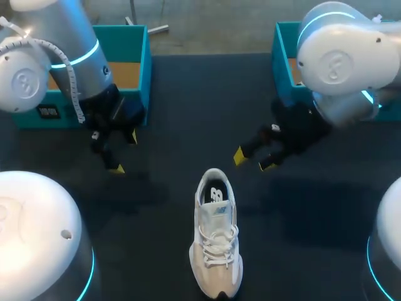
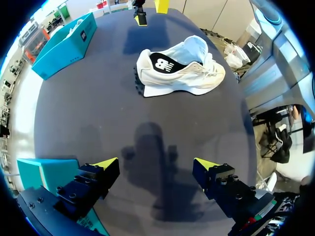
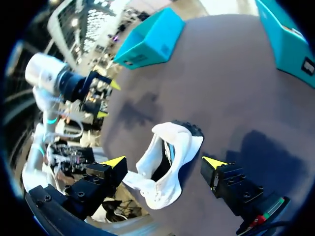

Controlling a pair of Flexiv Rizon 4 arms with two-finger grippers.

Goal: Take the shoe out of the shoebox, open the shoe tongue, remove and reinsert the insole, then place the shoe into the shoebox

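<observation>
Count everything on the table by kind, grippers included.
shoe: 1
teal boxes: 2
grippers: 2, left gripper and right gripper, both open and empty
Total: 5

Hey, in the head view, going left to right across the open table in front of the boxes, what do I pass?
black, yellow-tipped left hand → white lace-up sneaker → black, yellow-tipped right hand
</observation>
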